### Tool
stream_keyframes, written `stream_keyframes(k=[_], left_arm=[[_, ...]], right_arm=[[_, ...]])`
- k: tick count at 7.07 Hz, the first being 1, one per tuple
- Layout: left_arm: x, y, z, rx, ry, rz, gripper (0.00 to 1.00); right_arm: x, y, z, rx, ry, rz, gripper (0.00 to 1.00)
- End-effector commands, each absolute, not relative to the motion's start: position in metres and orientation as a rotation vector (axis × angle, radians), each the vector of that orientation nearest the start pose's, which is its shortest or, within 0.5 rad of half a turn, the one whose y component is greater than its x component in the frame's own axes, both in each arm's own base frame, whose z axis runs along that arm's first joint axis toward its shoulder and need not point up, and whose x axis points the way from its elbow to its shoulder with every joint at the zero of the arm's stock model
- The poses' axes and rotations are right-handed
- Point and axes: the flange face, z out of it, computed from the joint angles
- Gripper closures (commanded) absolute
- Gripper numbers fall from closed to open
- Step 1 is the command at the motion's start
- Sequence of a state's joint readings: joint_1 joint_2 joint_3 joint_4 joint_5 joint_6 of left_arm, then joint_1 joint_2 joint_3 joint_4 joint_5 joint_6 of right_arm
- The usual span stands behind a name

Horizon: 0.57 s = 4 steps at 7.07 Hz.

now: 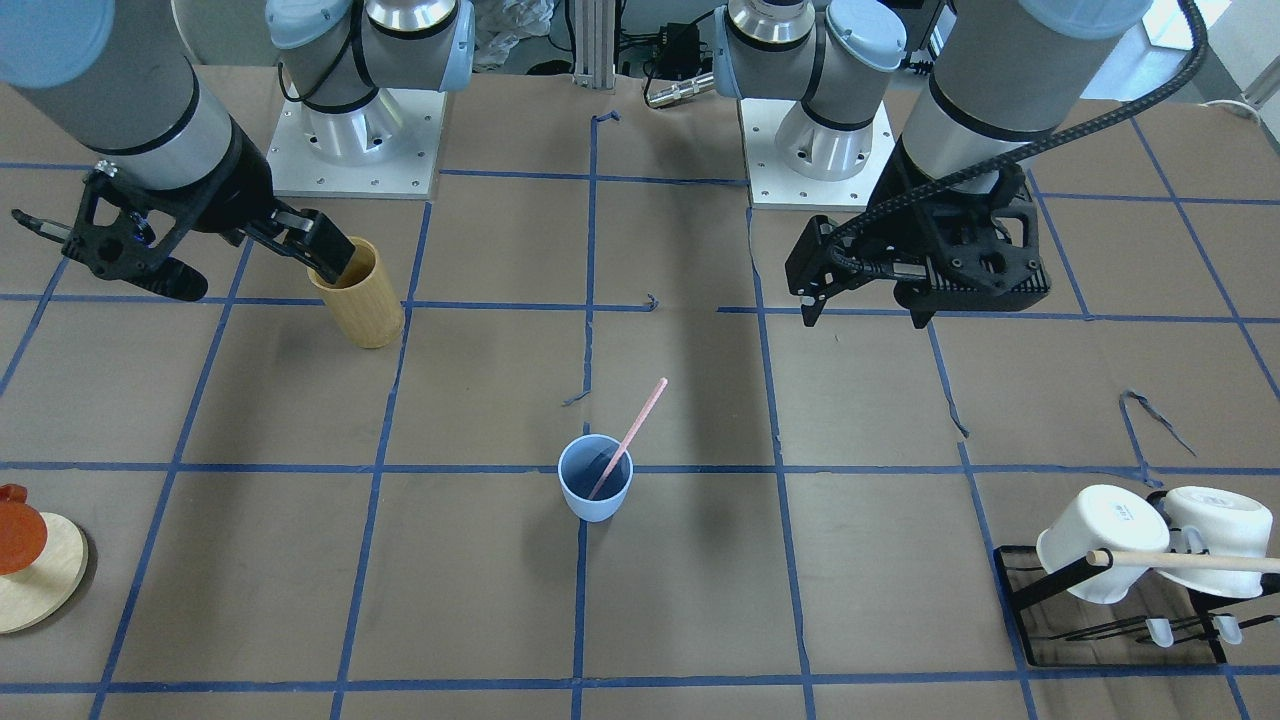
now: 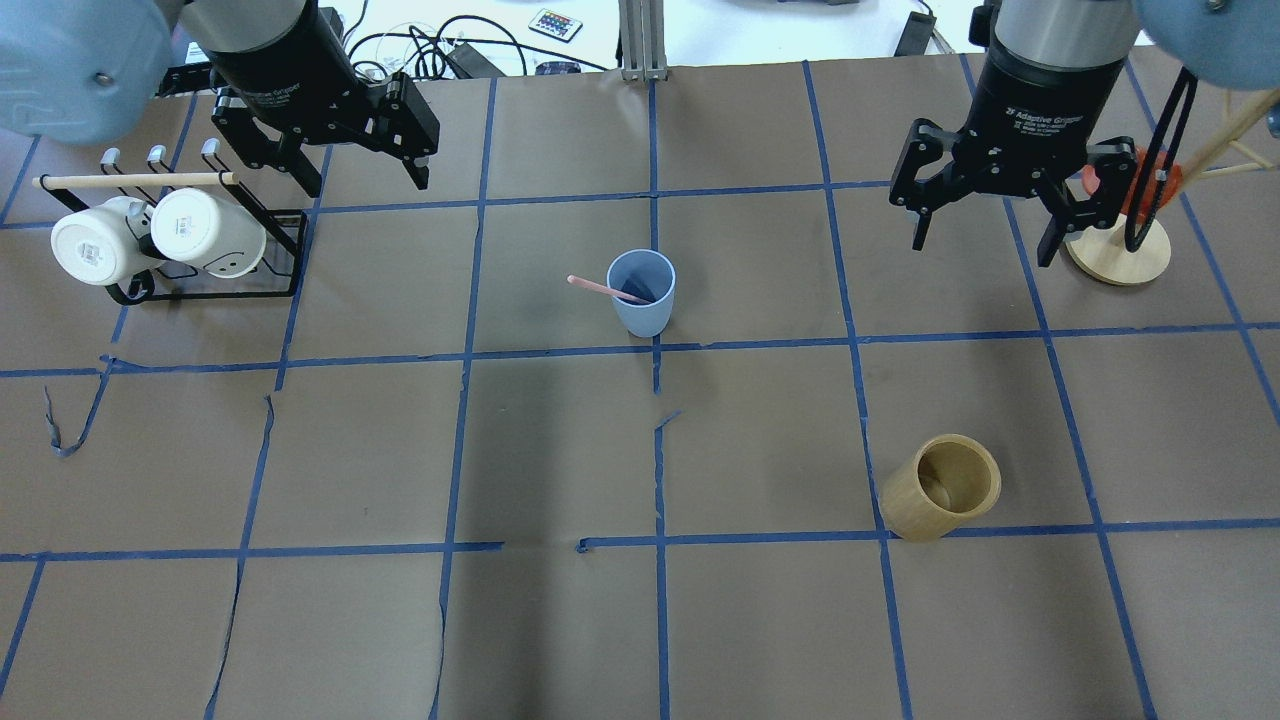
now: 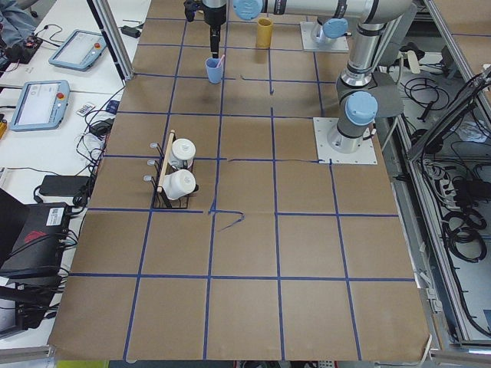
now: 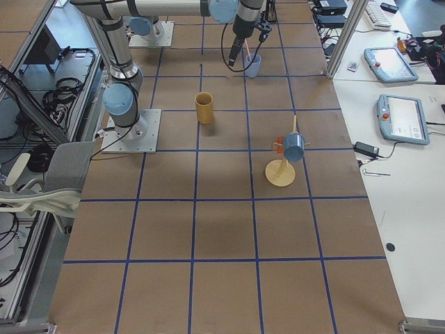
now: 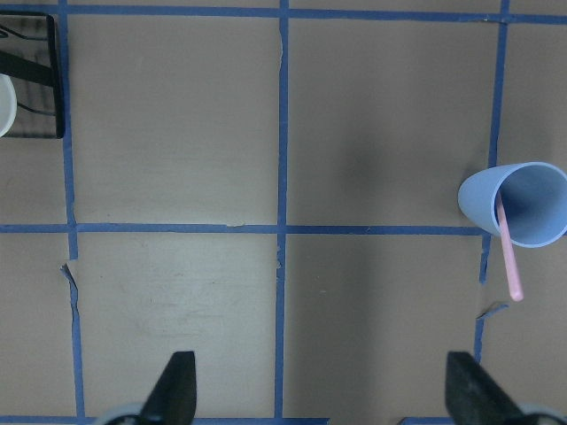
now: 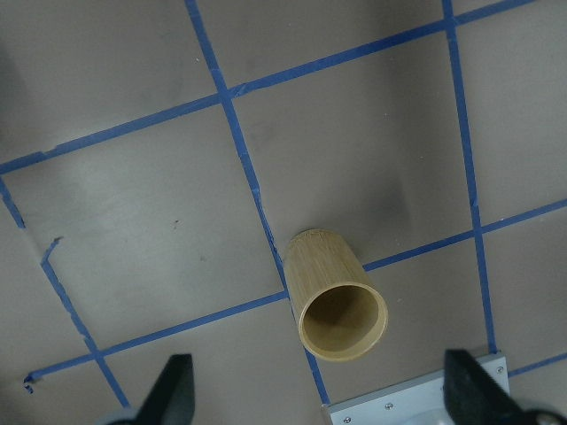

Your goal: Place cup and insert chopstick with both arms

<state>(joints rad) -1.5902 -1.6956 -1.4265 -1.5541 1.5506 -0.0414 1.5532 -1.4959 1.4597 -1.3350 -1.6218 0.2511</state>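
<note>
The light-blue cup (image 2: pixel 641 293) stands upright near the table's middle, also in the front view (image 1: pixel 595 490) and at the right edge of the left wrist view (image 5: pixel 518 205). The pale pink chopstick (image 2: pixel 598 286) stands in the cup and leans over its rim (image 1: pixel 636 422) (image 5: pixel 509 257). My left gripper (image 2: pixel 362 172) is open and empty, raised above the table, to the left of the cup (image 1: pixel 862 305). My right gripper (image 2: pixel 983 240) is open and empty, raised to the right of and nearer my base than the cup (image 1: pixel 185 240).
A tan wooden cylinder (image 2: pixel 943 487) (image 6: pixel 341 310) stands on my right side, nearer my base. A black rack (image 2: pixel 215 293) with two white mugs (image 2: pixel 205 228) and a wooden dowel is far left. A round wooden stand (image 2: pixel 1120 258) with an orange piece is far right.
</note>
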Motion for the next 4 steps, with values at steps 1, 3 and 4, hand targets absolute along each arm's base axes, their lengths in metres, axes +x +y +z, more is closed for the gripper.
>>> stream_keyframes(k=[1,3,4], left_arm=[[-0.146,-0.546,0.495,-0.033,3.163,-0.055,0.0],[-0.146,-0.544,0.496,-0.033,3.163,-0.055,0.0],[-0.146,-0.546,0.496,-0.031,3.163,-0.057,0.0]], right_arm=[[0.125,-0.494,0.499,0.179,3.175,0.263,0.0],[0.128,-0.484,0.512,-0.082,3.158,0.222,0.0],[0.128,-0.486,0.516,-0.13,3.158,0.172,0.0]])
